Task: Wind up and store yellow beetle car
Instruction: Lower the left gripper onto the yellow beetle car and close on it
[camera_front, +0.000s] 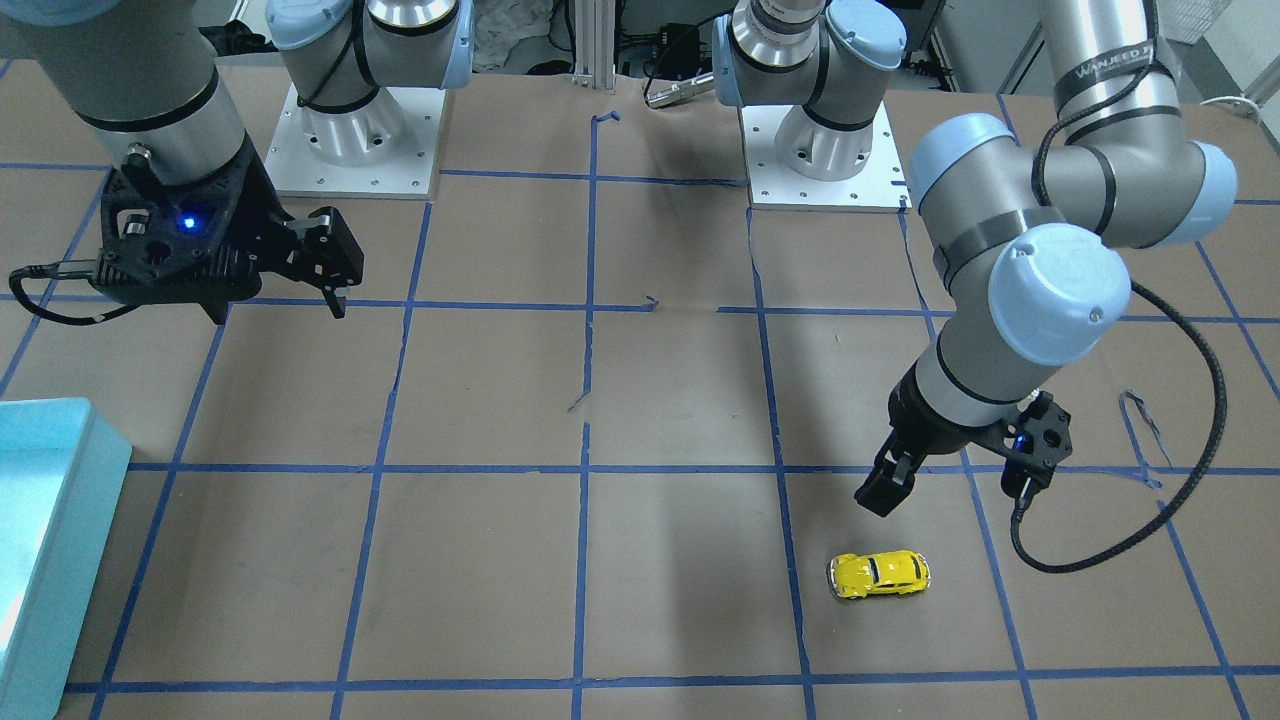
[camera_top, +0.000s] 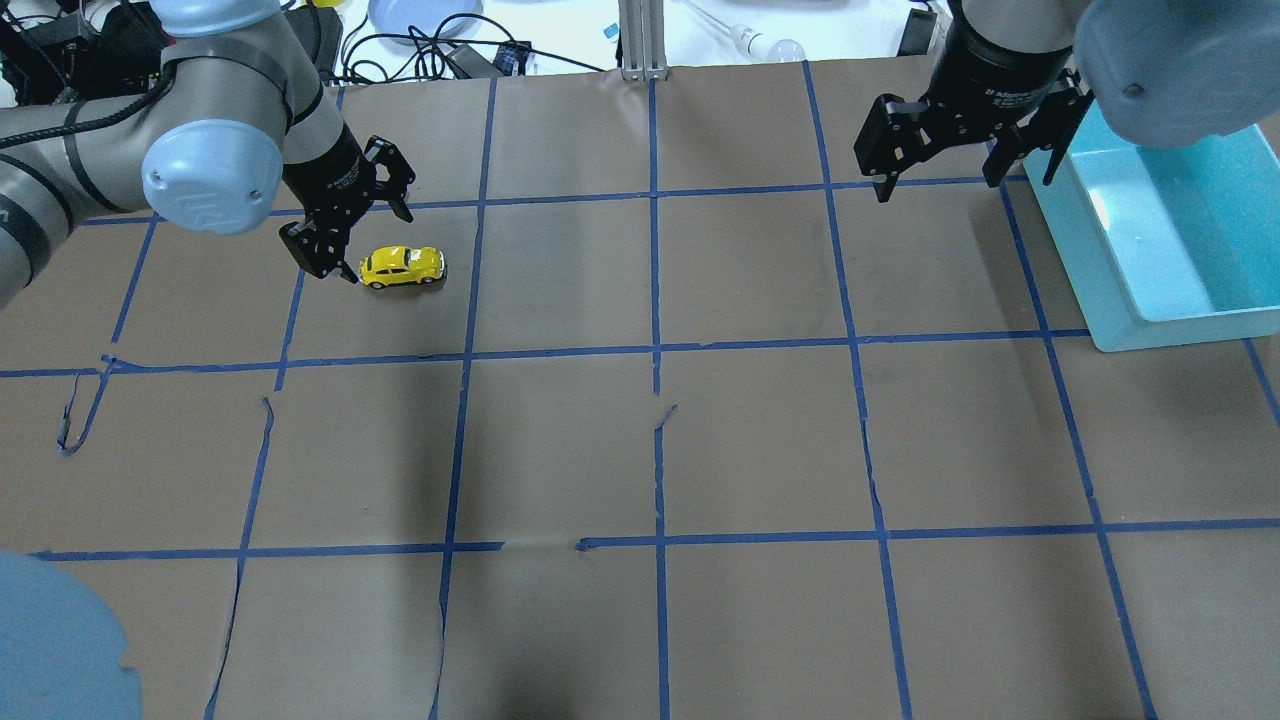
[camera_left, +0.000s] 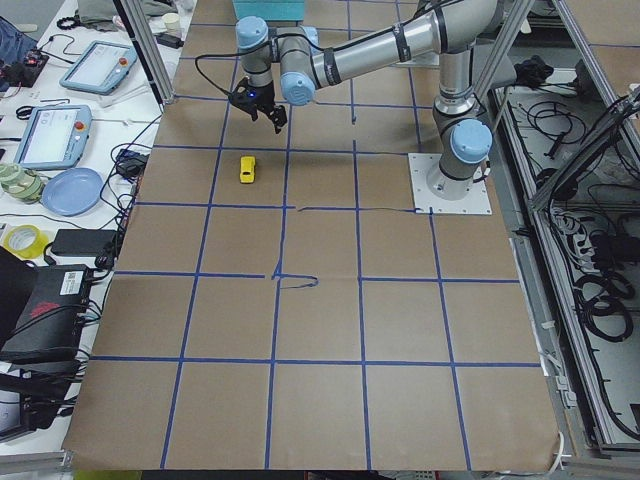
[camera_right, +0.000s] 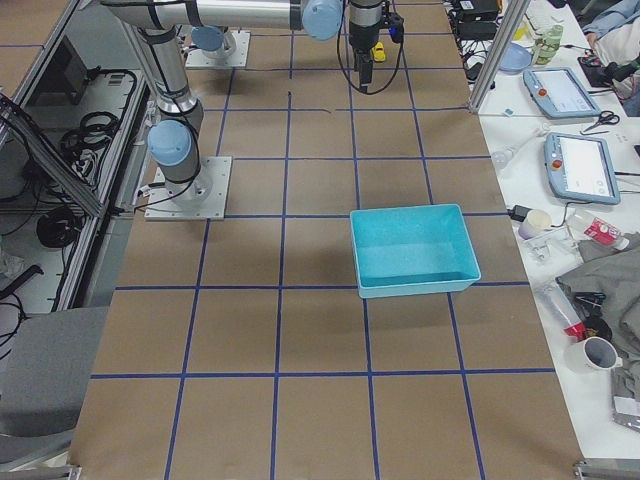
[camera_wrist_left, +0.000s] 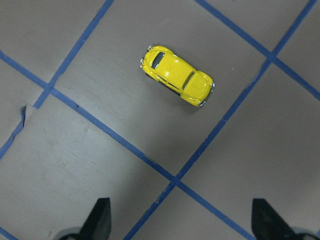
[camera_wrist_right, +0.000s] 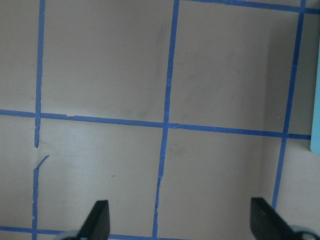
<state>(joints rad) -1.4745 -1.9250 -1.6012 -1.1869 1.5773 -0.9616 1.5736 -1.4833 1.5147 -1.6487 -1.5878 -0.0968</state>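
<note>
We see the car (camera_top: 402, 266) on its wheels on the surface (camera_top: 760, 440) (left-arm side). Left tool (camera_wrist_left: 184, 218) hangs near it, spread wide, empty. Right tool (camera_top: 938, 188) likewise spread, empty, by the bin (camera_top: 1130, 330).

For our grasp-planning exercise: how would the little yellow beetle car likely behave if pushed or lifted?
The yellow beetle car stands on its wheels on the flat table, so a push along its length would probably roll it. Its glossy, rounded body looks slippery; a grip might slip.
</note>
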